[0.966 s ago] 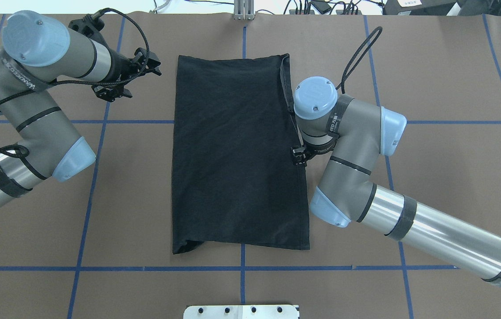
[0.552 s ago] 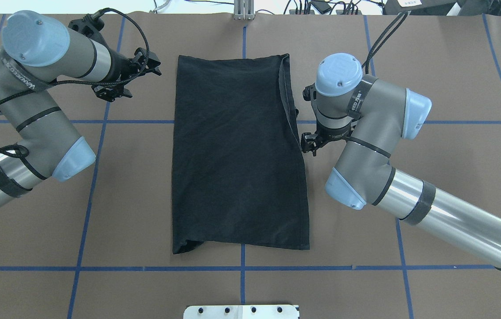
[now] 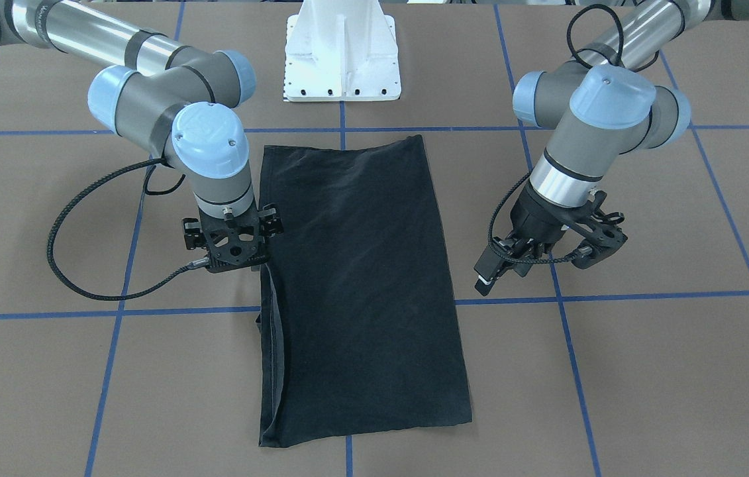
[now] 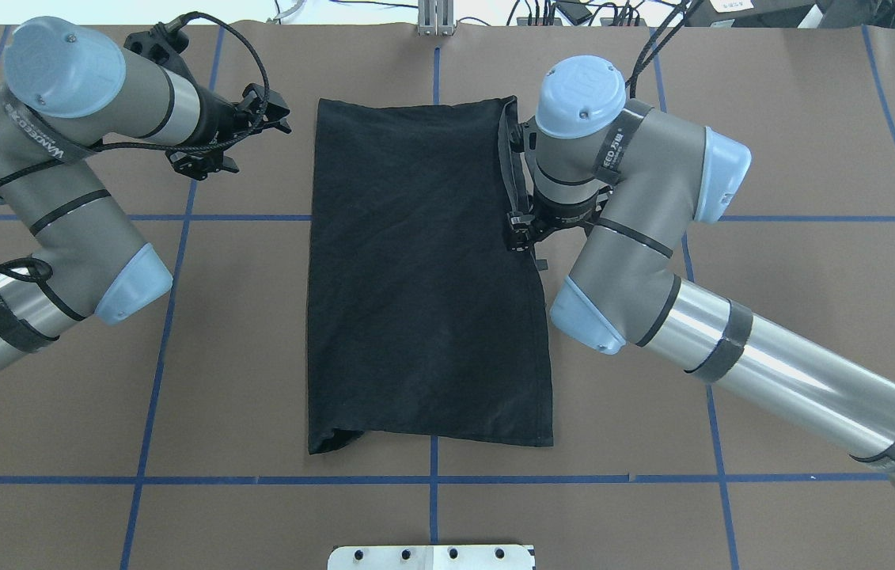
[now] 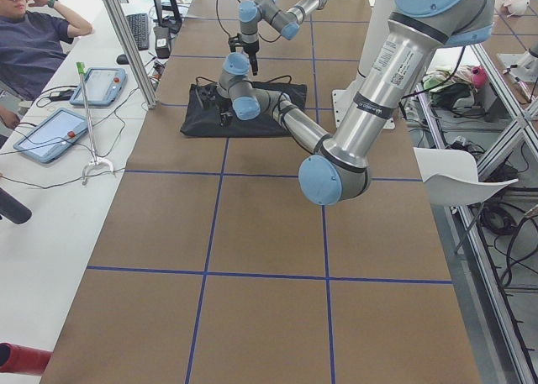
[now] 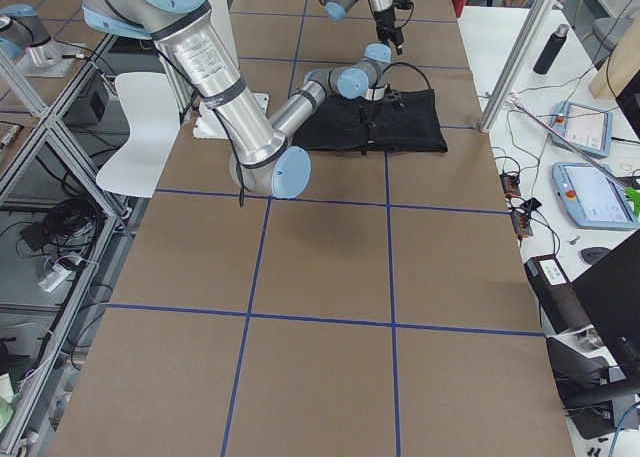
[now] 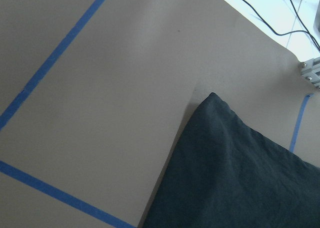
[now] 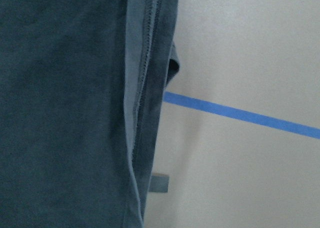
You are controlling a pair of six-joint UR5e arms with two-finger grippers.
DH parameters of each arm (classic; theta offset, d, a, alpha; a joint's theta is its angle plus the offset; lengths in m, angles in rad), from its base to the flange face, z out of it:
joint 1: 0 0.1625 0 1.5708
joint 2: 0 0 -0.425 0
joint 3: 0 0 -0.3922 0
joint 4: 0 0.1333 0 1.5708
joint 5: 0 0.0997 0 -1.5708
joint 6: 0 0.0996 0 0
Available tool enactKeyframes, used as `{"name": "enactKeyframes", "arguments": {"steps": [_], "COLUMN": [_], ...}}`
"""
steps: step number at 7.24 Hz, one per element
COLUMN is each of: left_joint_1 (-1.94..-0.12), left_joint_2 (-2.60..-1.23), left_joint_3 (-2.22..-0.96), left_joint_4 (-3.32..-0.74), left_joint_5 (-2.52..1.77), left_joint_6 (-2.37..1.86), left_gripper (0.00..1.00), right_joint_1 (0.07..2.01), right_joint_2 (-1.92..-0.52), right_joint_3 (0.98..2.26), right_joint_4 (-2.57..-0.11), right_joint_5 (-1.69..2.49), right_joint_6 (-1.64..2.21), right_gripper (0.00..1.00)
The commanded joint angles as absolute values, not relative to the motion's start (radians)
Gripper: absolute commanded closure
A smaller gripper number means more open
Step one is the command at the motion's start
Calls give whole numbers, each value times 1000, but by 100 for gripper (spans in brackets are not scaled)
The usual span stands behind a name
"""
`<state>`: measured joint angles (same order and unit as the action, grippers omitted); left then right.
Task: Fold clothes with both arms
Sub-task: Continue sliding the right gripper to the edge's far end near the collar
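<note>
1. Black T-shirt (image 4: 423,277) here, folded into a long narrow rectangle and lying flat in the middle of the brown surface (image 4: 795,119), with just a few light wrinkles. Its long sides run away from the robot.
2. Along the shirt's right long edge we can see a lighter grey strip with a stitched hem. The right wrist view shows it close up.
3. The right gripper (image 4: 522,233) points straight down at that right edge, a bit toward the far end from the middle. Its fingers are wide open and not pinching cloth.
4. The left gripper (image 4: 235,141) hangs near the shirt's far left corner, clear of the cloth and tilted toward it. Its fingers look spread wide, with nothing between them.
5. Blue tape lines (image 4: 218,218) grid the surface, and the white base (image 3: 341,59) sits at the robot's edge.
</note>
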<state>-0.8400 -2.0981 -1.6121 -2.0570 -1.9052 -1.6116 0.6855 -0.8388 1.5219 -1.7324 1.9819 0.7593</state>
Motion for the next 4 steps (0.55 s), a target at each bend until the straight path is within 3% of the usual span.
{"name": "enactKeyframes", "arguments": {"steps": [1, 4], "left_joint_1": [-842, -850], "left_joint_2": [-2102, -2108], "left_joint_3": [-1621, -1640], "left_joint_4": [-2052, -2054], "left_joint_5": [-1893, -1890], "left_joint_6": [-1531, -1468], "left_gripper": [0, 0], "right_joint_1": [681, 686], "right_joint_2": [-776, -778], "right_joint_3": [1397, 1275], "right_joint_4": [-1654, -1534], "right_joint_5": [1979, 1977], "right_joint_6": [761, 769], "right_gripper": [0, 0]}}
